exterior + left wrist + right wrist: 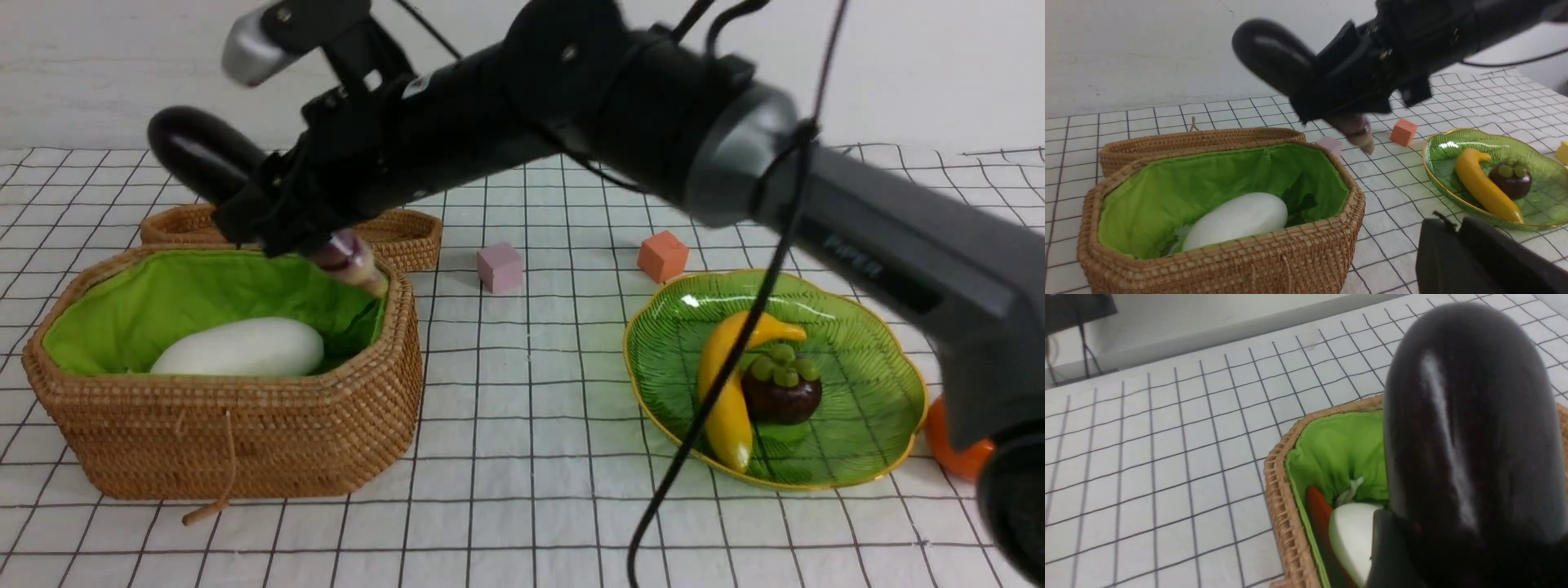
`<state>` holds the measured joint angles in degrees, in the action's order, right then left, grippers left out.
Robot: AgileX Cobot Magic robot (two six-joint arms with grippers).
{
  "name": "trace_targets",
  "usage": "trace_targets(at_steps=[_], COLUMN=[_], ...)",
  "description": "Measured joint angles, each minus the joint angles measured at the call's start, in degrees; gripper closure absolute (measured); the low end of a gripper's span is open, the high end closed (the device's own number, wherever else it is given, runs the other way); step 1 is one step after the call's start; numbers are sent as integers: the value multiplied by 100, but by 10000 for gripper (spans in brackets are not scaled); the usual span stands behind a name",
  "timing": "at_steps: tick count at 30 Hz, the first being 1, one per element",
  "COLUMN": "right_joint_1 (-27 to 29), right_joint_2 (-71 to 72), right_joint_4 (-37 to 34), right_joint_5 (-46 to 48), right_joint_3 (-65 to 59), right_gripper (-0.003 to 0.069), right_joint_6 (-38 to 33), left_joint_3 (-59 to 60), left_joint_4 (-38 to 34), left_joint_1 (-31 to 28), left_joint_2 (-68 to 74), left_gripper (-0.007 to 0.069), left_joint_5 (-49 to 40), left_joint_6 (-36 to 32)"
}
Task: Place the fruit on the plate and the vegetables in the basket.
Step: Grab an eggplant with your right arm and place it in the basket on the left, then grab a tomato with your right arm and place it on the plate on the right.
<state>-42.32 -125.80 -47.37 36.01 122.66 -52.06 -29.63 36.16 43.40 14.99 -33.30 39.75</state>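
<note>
1. The right end effector (273, 216) reaches across to the robot's left and is clamped around the dark-purple eggplant (196, 155), gripping it near the stem half.
2. The eggplant hangs in the air, tilted. Its rounded end points up and to the far left, and its stem end is lower, near the far right corner of the basket (245, 441).
3. The white radish (241, 349) lies on its side on the basket's green lining. The right wrist view shows the orange carrot (1319, 510) just beside it, against the lining.
4. The shallow woven lid (408, 233) rests on the tabletop (531, 408) directly behind the basket.
5. The green leaf-shaped plate (865, 343) sits on the robot's right, well apart from the basket. On it the yellow banana (732, 420) lies touching the mangosteen (782, 392).
6. The orange persimmon (951, 453) is on the tabletop just beside the plate's right edge, partly hidden by the right arm.
7. A pink cube (500, 267) and an orange cube (662, 256) stand beyond, between basket and plate.
8. The left end effector (1453, 232) shows only at the edge of its own wrist view, with its jaws drawn together and nothing in them.
</note>
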Motion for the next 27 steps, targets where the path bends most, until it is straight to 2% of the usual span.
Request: trace_targets(at_steps=[6,7,10,11,13,16,19,20,21,22,23,24,27], right_joint_1=[-268,-288,-297,-289,-264,-244,-146,-128,-43,74,91,259,512], right_joint_2=[-432,-473,-529,-521,-454,-271,320,406,673,987,1029,1392,1813], right_joint_4=[-5,-16,-21,-21,-14,154,870,990,1362,1833,1900,2493,3218], right_joint_5=[-978,-1099,-1442,-1451,-1282,-643,743,831,1447,2051,2137,2782,3443], right_joint_3=[-5,-5,-5,-5,-5,-5,-5,-5,-5,-5,-5,-5,-5], right_gripper=[239,212,70,19,-11,-8,81,90,143,229,229,339,515], right_joint_6=[-496,-534,-591,-591,-584,-311,948,1048,1751,2399,2399,3038,3632], left_joint_3=[0,0,0,0,0,0,0,0,0,0,0,0,0], left_joint_4=[191,191,178,174,174,174,167,167,143,100,94,-23,-396], left_joint_1=[0,0,0,0,0,0,0,0,0,0,0,0,0], left_joint_2=[0,0,0,0,0,0,0,0,0,0,0,0,0], left_gripper=[571,571,571,571,571,571,571,571,571,571,571,571,570], left_joint_5=[-50,-50,-60,-60,-60,-28,200,224,390,564,594,867,1210], left_joint_6=[214,220,234,234,234,234,234,234,234,234,234,234,229])
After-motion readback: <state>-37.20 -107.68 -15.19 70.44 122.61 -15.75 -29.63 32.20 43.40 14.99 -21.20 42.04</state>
